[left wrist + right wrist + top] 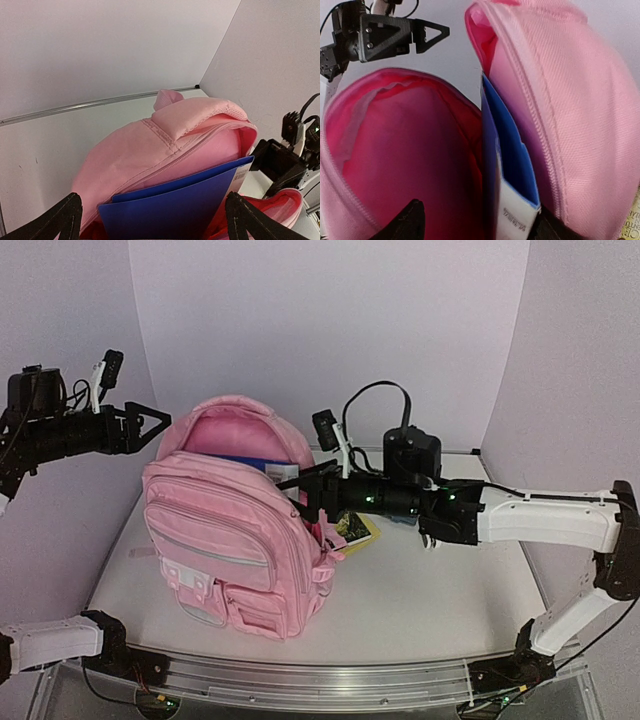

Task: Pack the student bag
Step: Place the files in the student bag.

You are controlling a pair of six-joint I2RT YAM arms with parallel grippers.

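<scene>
The student bag [230,530], a pink backpack, stands upright on the table with its top zip wide open. A blue folder [250,462] stands inside against the back panel. My right gripper [300,490] reaches into the opening from the right. In the right wrist view its jaws [480,222] stand apart on either side of the folder [512,160], whose white-labelled corner lies close to the right finger. My left gripper [150,425] hangs open, up and to the left of the bag. Its wrist view looks down on the folder [175,200] and the bag [130,145].
A yellow booklet [358,530] lies flat on the white table [430,580], just right of the bag and under my right arm. Pale walls close in the back and both sides. The left gripper [427,35] shows above the bag's front rim.
</scene>
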